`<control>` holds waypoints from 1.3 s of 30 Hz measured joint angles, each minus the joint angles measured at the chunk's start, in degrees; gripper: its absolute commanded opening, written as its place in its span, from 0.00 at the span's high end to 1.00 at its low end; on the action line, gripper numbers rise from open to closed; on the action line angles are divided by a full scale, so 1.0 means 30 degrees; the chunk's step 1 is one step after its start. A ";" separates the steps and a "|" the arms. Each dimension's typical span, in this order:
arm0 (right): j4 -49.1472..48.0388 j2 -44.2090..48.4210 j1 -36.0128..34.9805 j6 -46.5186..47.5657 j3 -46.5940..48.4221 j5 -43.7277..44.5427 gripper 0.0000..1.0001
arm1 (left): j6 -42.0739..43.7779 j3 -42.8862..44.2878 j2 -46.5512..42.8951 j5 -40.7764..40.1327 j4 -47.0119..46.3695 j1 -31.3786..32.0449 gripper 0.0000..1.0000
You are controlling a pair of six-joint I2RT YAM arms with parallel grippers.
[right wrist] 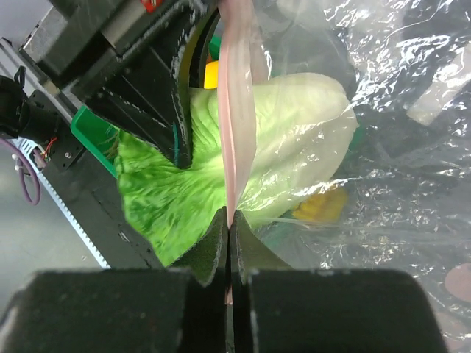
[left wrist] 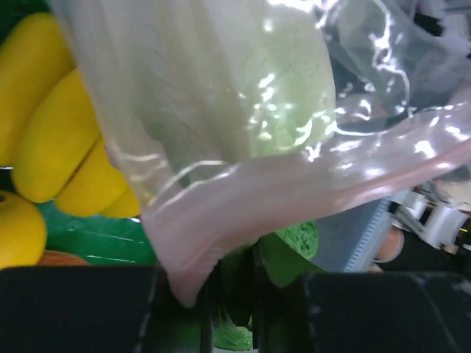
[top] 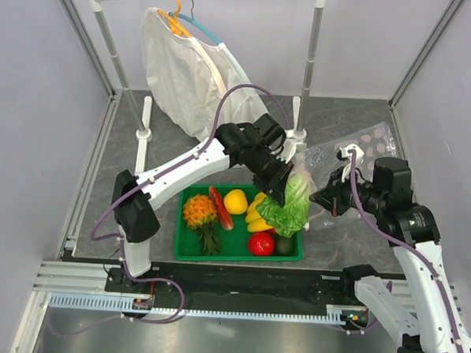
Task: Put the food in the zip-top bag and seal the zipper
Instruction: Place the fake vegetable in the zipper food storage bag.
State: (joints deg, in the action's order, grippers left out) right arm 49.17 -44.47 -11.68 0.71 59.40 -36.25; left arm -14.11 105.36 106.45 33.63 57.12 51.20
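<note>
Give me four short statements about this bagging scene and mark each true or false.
1. The right tool pinches the zipper of the zip-top bag. True.
2. The lettuce lies wholly in the green tray. False: its pale end is inside the bag and its leafy end is outside.
3. The tomato is in the tray. True.
4. The yellow fruit is in the bag. False: it sits in the tray.

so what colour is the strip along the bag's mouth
Pale pink. The zipper strip shows best in the right wrist view.
</note>
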 measured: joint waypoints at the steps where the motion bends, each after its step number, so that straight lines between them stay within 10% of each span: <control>1: 0.0000 -0.0087 -0.0051 -0.0007 0.0000 0.0000 1.00 | 0.0204 0.0000 0.0000 -0.0641 0.0044 0.0146 0.73; 15: 0.0204 -0.0743 -0.0525 -0.1078 -0.0466 -0.1195 1.00 | 0.1858 0.0401 -0.0168 -0.4881 0.0393 0.2222 0.74; 23: -0.0437 -0.0481 -0.0583 -0.2259 -0.1370 -0.2339 1.00 | -0.0219 0.0036 -0.0102 0.0874 -0.0838 -0.0721 0.68; 30: -0.0991 -0.0903 -0.0663 -0.3468 -0.1537 -0.3563 1.00 | -0.1086 -0.0102 -0.0036 0.2295 -0.1821 -0.0474 0.38; 35: -0.1574 -0.0947 -0.0670 -0.4626 -0.1982 -0.4204 1.00 | -0.3752 -0.2667 -0.0510 0.3366 -0.4481 -0.1239 0.50; 39: -0.2317 -0.0991 -0.0663 -0.5814 -0.2186 -0.4320 1.00 | -0.5617 -0.4889 -0.0590 0.4962 -0.6360 -0.2310 0.28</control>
State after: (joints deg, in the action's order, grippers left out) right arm 42.22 -47.44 -13.67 -16.73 52.84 -49.21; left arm -30.96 90.70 104.68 48.51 38.04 44.27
